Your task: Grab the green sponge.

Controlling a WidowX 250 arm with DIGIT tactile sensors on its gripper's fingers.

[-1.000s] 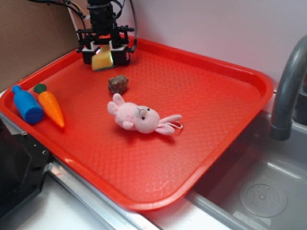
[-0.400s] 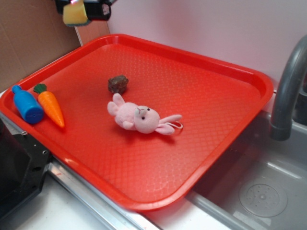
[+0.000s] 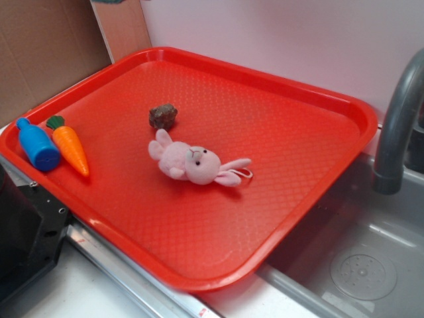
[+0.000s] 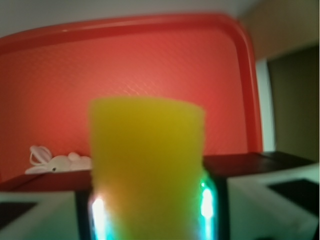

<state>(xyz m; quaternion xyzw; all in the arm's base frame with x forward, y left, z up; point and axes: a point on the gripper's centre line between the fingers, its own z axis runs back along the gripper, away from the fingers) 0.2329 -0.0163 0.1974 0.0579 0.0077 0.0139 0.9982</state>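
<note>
My gripper (image 4: 150, 220) is clamped on the yellow foam green sponge (image 4: 147, 160), lifted clear above the red plastic tray (image 4: 150, 55); the grab looks done.

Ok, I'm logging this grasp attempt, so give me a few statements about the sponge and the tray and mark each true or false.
1. The sponge sits between the gripper's fingers in the wrist view. True.
2. The sponge lies on the tray in the exterior view. False: it is absent there.
3. The brown lump is on the tray. True.
4. The carrot lies beside the faucet. False: it lies beside the blue bottle.
5. The pink bunny is on the tray. True.
</note>
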